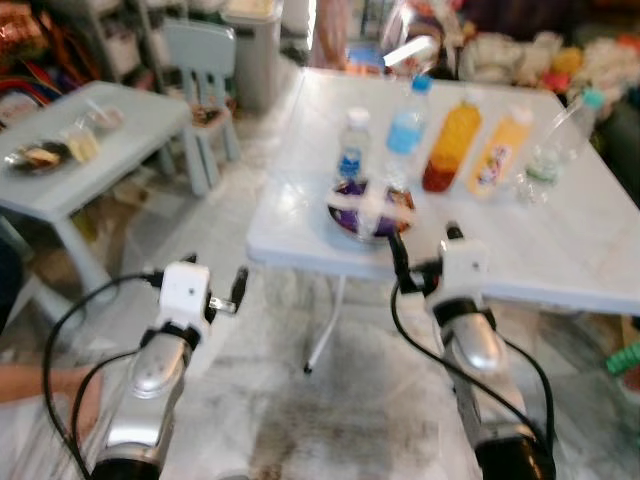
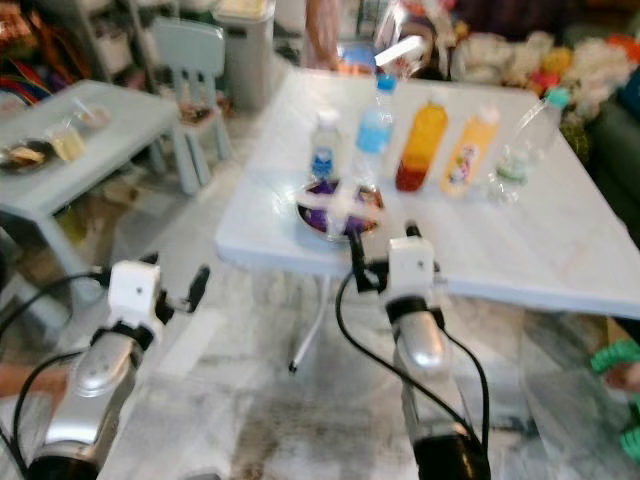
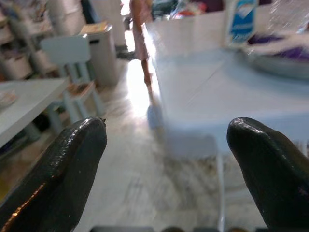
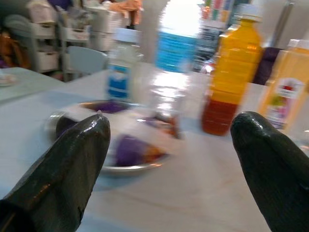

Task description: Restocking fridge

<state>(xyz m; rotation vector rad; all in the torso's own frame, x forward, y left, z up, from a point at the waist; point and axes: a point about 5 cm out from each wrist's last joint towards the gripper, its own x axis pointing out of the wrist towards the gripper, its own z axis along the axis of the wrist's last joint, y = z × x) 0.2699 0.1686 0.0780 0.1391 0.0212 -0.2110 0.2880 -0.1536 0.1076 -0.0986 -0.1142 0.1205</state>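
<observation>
Two silver arms reach forward from the near edge of the scene, both raised level. The right hand (image 1: 398, 250) sits at the near edge of the white counter (image 1: 560, 250), its two black fingers spread wide and aimed at the things on it. The left hand (image 1: 240, 285) hangs over the marbled floor (image 1: 250, 380) to the left of the counter, also spread wide and empty, its glossy rounded fingertips (image 3: 72, 159) well apart in the left wrist view.

On the counter, just beyond the right hand, lies a shallow metal bowl (image 4: 96, 166) with purple wrapped packets (image 4: 130, 150) in it. Behind the bowl stand a small clear water bottle with a blue label (image 1: 353, 140) and a taller blue-capped water bottle (image 1: 408, 120). To their right are a bottle of amber-orange drink with a darker red bottom (image 1: 447, 150), a paler orange juice bottle with a printed label (image 1: 498, 150), and a clear plastic bottle with a teal cap (image 1: 560, 140), leaning. All are smooth plastic, though the picture is blurred.

Far left stands a lower pale blue counter (image 1: 90, 150) carrying plates of food (image 1: 45, 155), with a small pale blue chair (image 1: 200, 80) and a grey bin (image 1: 255, 50) behind it. Soft toys (image 1: 560, 55) pile up at the far right.
</observation>
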